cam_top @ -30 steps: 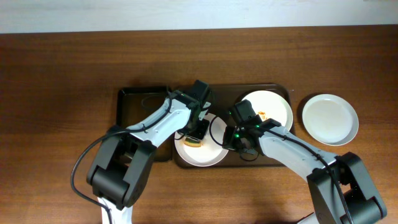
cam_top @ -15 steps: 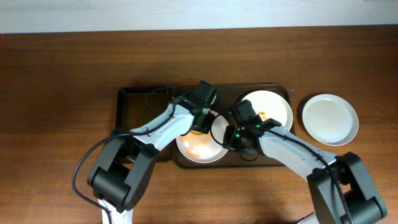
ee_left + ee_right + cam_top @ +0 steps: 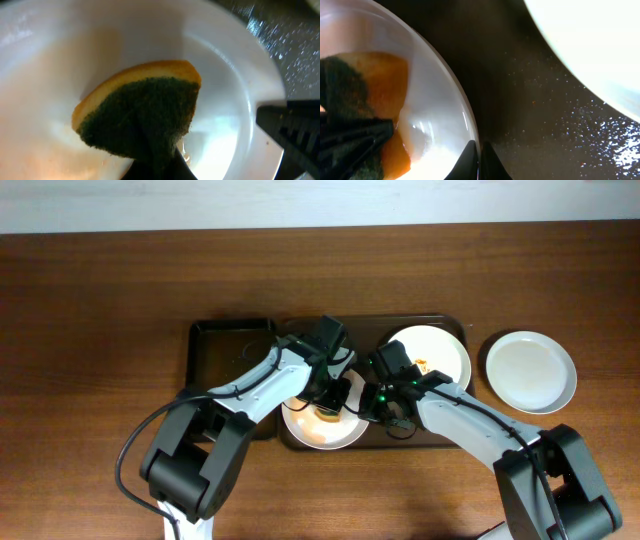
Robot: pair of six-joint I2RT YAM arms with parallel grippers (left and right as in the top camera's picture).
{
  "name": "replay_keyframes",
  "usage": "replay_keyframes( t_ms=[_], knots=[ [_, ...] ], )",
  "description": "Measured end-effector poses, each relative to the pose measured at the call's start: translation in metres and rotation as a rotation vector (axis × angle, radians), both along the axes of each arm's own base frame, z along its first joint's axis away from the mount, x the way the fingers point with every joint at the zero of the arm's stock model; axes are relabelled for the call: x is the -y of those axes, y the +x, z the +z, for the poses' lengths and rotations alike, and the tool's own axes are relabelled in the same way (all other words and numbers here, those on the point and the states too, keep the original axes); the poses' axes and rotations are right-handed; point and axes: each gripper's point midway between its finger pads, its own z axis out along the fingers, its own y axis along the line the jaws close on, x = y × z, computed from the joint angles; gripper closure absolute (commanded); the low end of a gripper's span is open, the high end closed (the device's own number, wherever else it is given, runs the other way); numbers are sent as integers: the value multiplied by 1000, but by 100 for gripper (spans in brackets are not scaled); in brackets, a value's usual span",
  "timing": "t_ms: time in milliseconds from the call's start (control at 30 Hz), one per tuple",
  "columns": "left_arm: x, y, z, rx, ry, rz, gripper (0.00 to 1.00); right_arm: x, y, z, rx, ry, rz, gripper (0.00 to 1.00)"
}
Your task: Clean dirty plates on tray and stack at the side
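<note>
So the tray (image 3: 372, 326) sat mid-surface (image 3: 100, 330), with a narrower tray (image 3: 222, 345) right up against its left side and a lone plate (image 3: 531, 371) off to its right, straight on the surface. On the tray, the near plate (image 3: 303, 430) was front-left with the sponge (image 3: 145, 100) in it. The far plate (image 3: 445, 350) sat back-right, apart from it.

Tools meet at a plate (image 3: 305, 432) on the tray (image 3: 375, 329).
Left tool (image 3: 328, 404) holds a sponge (image 3: 326, 414) on it; right tool (image 3: 368, 405) at its rim. Second plate (image 3: 445, 348) further right, third plate (image 3: 531, 371) off-tray on the surface (image 3: 100, 300).
</note>
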Motion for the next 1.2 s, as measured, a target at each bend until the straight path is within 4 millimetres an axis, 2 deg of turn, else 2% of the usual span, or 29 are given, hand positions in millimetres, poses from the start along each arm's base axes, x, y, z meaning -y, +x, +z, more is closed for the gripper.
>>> replay_keyframes(
  t_ms=[133,233,300,433,567,667,700,733,767,833,867,900,967,1000,1133,1200],
  knots=[
    [6,27,2,138,6,10,100,0,0,0,0,0,0,96],
    [2,50,5,254,54,39,100,-1,3,1,11,6,-1,96],
    [-12,66,7,340,135,76,100,-2,3,1,13,7,-1,96],
    [-39,86,14,456,289,137,100,-2,4,1,17,9,-1,96],
    [-65,90,19,514,442,168,100,-3,5,2,21,15,-3,96],
    [-68,80,24,479,447,160,100,-3,3,1,12,15,-1,96],
    [-65,79,32,474,412,165,100,-3,2,1,9,13,-1,95],
    [-60,80,47,469,345,174,100,-3,2,1,8,13,-1,89],
    [-48,88,97,517,191,216,100,-3,2,1,7,14,0,89],
    [-56,98,140,561,84,276,100,-3,1,1,4,15,2,96],
    [-60,96,158,548,18,289,100,-3,1,1,4,15,2,96],
    [-64,93,163,525,-15,297,100,-3,1,1,4,16,2,96],
    [-58,84,152,472,-32,276,100,-4,3,2,13,21,1,96],
    [-51,79,141,444,-37,257,100,-5,4,2,18,23,1,96],
    [-13,59,74,341,-20,155,100,-5,5,2,22,26,2,96],
    [3,58,61,344,-28,126,100,-5,4,2,17,27,2,96]
  ],
)
